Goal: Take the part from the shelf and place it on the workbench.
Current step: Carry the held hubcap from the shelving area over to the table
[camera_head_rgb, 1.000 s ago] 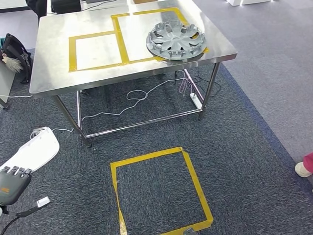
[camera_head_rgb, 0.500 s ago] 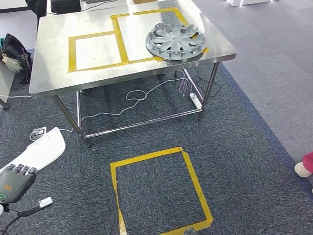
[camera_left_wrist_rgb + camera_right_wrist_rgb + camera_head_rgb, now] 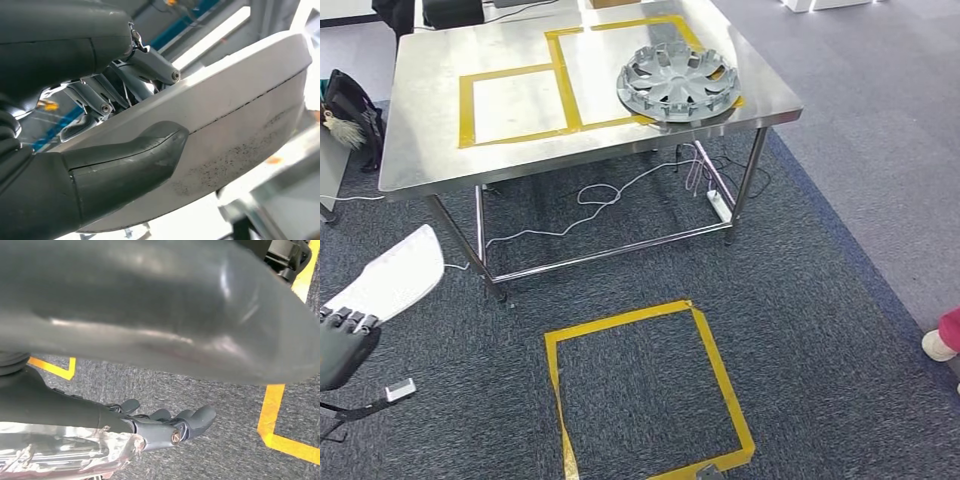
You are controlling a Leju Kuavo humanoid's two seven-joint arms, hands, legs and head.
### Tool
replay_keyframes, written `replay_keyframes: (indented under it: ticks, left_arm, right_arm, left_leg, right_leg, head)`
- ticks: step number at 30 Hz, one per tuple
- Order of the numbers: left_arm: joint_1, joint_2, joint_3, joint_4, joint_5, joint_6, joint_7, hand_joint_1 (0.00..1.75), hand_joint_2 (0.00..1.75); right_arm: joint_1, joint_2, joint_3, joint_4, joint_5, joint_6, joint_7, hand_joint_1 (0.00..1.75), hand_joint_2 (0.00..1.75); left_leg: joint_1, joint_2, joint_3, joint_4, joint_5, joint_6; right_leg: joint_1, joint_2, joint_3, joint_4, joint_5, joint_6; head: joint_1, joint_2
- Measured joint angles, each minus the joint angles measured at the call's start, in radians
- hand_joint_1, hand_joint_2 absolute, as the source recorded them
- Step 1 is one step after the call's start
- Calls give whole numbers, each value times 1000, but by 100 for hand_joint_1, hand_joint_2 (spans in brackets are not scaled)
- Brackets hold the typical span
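A flat white part (image 3: 392, 275) hangs low at the left, above the carpet, held by my left hand (image 3: 343, 345). In the left wrist view the thumb (image 3: 124, 165) presses on the part's (image 3: 234, 120) pale face, with the fingers behind its edge. The steel workbench (image 3: 426, 140) stands ahead, marked with yellow tape rectangles (image 3: 467, 105). A grey hubcap (image 3: 678, 80) lies on its right end. My right hand (image 3: 170, 425) hangs over the carpet, fingers apart and holding nothing.
A yellow tape square (image 3: 720, 370) marks the carpet in front of the workbench. Cables (image 3: 599, 195) and a power strip (image 3: 720, 205) lie under it. A black bag (image 3: 354, 110) sits at the left, and a person's shoe (image 3: 943, 340) at the right edge.
My left hand has lifted the white part a little higher and slightly back to the left. The workbench and the hubcap have not moved.
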Motion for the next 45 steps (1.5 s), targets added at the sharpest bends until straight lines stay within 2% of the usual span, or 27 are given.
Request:
replay_keyframes:
  ticks: [8, 17, 27, 45]
  left_arm:
    - [22, -31, 170, -63, 8, -9, -77, 175, 175]
    - [36, -47, 264, -116, 26, -12, -105, 175, 175]
    - [54, -68, 284, -138, 10, -16, -132, 175, 175]
    - [64, -102, 253, -147, 16, -48, -151, 175, 175]
  right_arm:
    - [1, -1, 0, 0, -11, -1, -11, 0, 0]
    - [1, -2, -4, 1, -19, -1, -14, 0, 0]
    - [1, -2, -7, 1, -13, 0, -16, 0, 0]
    - [0, -2, -7, 1, -15, -6, -14, 0, 0]
  left_leg:
    - [0, 0, 0, 0, 0, 0]
    - [0, 0, 0, 0, 0, 0]
    - [0, 0, 0, 0, 0, 0]
    - [0, 0, 0, 0, 0, 0]
  right_leg:
    - [0, 0, 0, 0, 0, 0]
    - [0, 0, 0, 0, 0, 0]
    - [0, 0, 0, 0, 0, 0]
    - [0, 0, 0, 0, 0, 0]
  head:
    - [0, 0]
    - [0, 0]
    - [0, 0]
    - [0, 0]
